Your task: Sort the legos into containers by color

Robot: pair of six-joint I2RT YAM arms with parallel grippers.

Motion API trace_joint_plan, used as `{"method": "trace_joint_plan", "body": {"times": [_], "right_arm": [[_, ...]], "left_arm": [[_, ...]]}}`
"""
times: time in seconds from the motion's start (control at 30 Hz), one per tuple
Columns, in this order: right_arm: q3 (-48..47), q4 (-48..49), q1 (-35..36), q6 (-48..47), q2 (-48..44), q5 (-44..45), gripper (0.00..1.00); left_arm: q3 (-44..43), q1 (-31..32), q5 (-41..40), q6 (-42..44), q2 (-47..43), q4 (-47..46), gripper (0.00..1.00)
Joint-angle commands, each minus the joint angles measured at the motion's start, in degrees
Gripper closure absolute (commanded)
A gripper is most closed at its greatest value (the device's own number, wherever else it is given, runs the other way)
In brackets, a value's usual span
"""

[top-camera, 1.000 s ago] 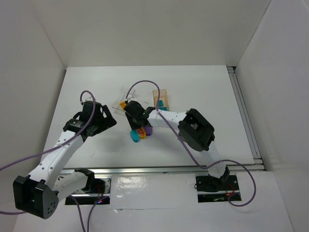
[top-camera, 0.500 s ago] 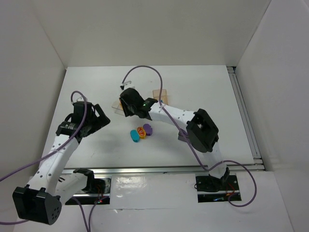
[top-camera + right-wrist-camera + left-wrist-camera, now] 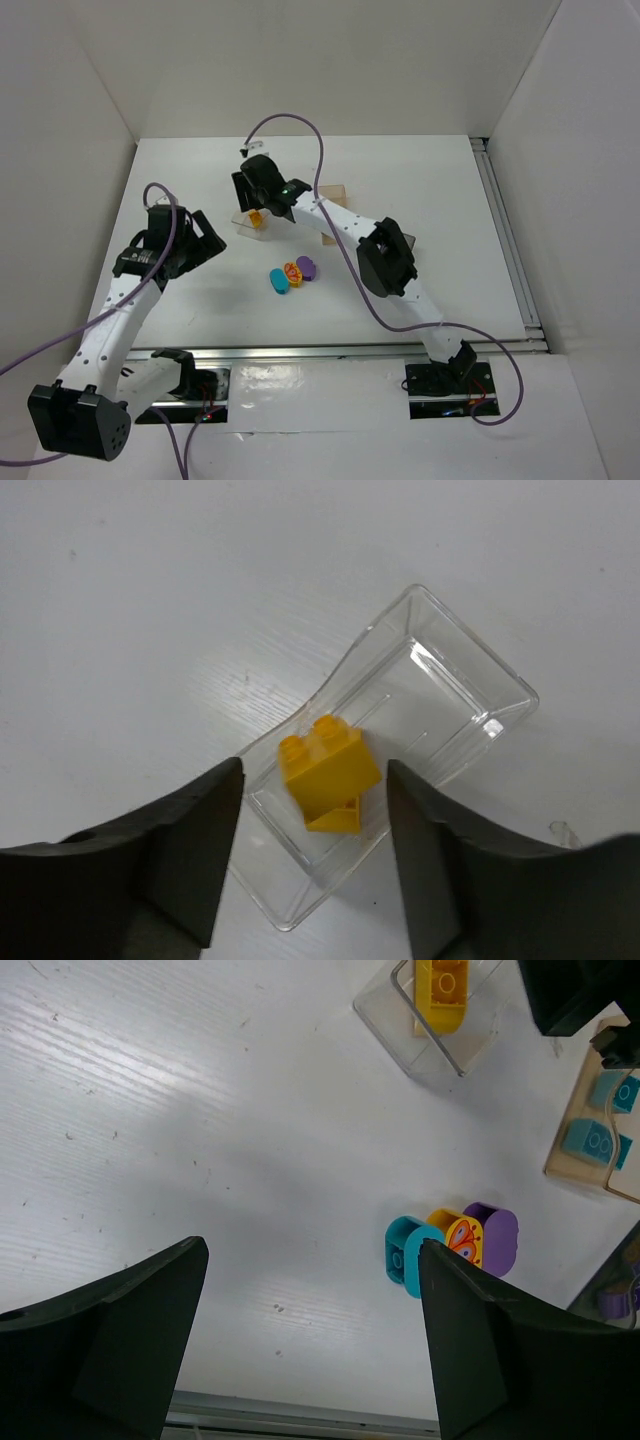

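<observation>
My right gripper (image 3: 250, 200) (image 3: 312, 772) hangs open over the clear tray (image 3: 242, 224) (image 3: 450, 700). A yellow brick (image 3: 325, 765) (image 3: 256, 218) lies in the tray between the jaws, which stand clear of it. Three legos sit together mid-table: teal (image 3: 279, 281) (image 3: 405, 1255), a yellow-orange butterfly piece (image 3: 293, 272) (image 3: 460, 1237), and purple (image 3: 306, 267) (image 3: 497, 1240). My left gripper (image 3: 205, 240) (image 3: 310, 1260) is open and empty, left of that cluster. The tan box (image 3: 338, 190) (image 3: 572, 1165) holds teal bricks (image 3: 610, 1090).
A dark box (image 3: 612, 1278) with a purple piece (image 3: 620, 1303) shows at the lower right edge of the left wrist view; the right arm covers it in the top view. A metal rail (image 3: 505, 240) runs along the table's right side.
My right gripper moved from the lego cluster back-left to the clear tray and opened, letting go of the yellow brick there. The left arm drew slightly to the left.
</observation>
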State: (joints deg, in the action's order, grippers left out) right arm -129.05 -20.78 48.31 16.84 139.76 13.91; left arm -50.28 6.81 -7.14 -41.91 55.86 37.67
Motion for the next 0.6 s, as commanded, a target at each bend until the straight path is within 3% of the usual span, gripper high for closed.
{"method": "trace_joint_plan", "body": {"times": [0.0, 0.1, 0.17, 0.23, 0.33, 0.47, 0.57], "right_arm": [[-3.2, -1.8, -1.2, -0.3, -0.5, -2.0, 0.29], [-0.2, -1.2, -1.2, -0.3, -4.0, -1.4, 0.25], [3.4, -0.6, -1.2, -0.3, -7.4, 0.5, 0.32], [12.6, 0.5, -1.2, 0.2, -15.0, 1.1, 0.42], [29.4, 4.7, 0.2, 1.0, -26.7, 3.7, 0.45], [47.5, 5.8, 1.4, 4.6, -37.0, 3.7, 0.45], [56.7, 4.5, 2.0, 5.8, -41.7, 2.3, 0.36]], "left_arm": [[-2.0, -1.4, 0.3, 1.5, -0.9, 0.7, 0.06], [-2.0, -2.0, 0.3, 1.5, -2.2, 0.7, 0.06], [-2.0, -2.0, 1.7, 1.5, -2.2, 0.7, 0.06], [-2.0, -2.0, 1.7, 1.5, -1.5, 0.7, 0.06], [-1.4, -2.0, 1.7, 1.5, -1.5, 0.7, 0.06], [-0.8, -2.5, 3.3, 2.0, -1.5, -0.4, 0.06], [0.4, -2.5, 7.6, 4.9, -1.0, -2.1, 0.06]]}}
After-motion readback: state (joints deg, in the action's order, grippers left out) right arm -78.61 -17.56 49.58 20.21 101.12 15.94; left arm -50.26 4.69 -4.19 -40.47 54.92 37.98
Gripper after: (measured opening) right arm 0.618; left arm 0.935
